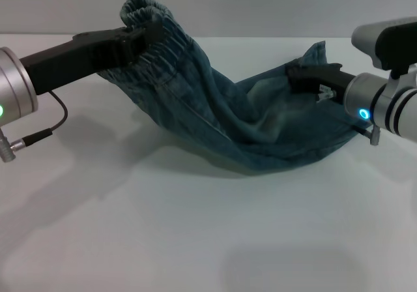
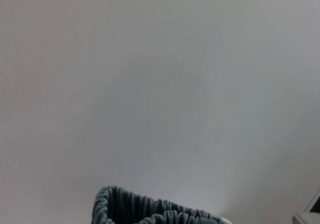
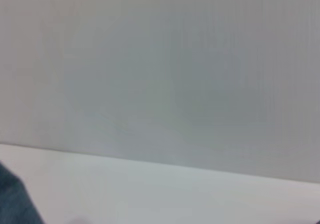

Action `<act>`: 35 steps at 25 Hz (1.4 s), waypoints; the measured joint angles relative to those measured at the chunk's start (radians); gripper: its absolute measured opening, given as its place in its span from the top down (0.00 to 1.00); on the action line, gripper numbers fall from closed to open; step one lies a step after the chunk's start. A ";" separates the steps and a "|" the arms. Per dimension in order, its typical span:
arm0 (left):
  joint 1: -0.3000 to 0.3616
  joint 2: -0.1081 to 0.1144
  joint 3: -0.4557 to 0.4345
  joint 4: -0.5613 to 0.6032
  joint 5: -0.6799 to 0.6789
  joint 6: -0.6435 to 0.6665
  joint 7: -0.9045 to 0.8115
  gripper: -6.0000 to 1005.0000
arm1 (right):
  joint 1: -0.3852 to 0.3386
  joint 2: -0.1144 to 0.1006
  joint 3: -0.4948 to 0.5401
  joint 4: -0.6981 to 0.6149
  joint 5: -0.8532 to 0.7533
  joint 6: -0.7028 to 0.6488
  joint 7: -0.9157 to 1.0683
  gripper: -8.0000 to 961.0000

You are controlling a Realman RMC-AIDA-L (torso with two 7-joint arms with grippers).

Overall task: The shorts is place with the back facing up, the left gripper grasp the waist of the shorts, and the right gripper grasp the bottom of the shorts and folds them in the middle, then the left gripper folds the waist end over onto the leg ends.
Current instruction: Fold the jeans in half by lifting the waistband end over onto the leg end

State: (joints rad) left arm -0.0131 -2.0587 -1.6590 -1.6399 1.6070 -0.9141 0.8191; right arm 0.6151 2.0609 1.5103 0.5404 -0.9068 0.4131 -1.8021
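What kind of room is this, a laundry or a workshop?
Probably a robot test lab: a bare white table against a blank wall, with only denim shorts held up between the left gripper and right gripper.

A smooth, matte white tabletop (image 1: 195, 240) filled most of the head view and ran back to a straight far edge. Behind that edge stood a plain pale grey wall (image 1: 260, 5), bare and evenly toned. The light was soft and diffuse, and it laid faint grey shadows on the white surface. Both wrist views showed the same blank grey wall.
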 joint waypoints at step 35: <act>-0.021 0.000 -0.006 -0.026 -0.033 -0.005 0.024 0.92 | -0.025 0.018 -0.321 0.078 0.139 -0.031 -0.041 0.91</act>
State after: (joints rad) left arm -0.0338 -2.0591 -1.6654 -1.6660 1.5737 -0.9190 0.8427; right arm 0.5901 2.0790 1.1896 0.6187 -0.7673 0.3817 -1.8433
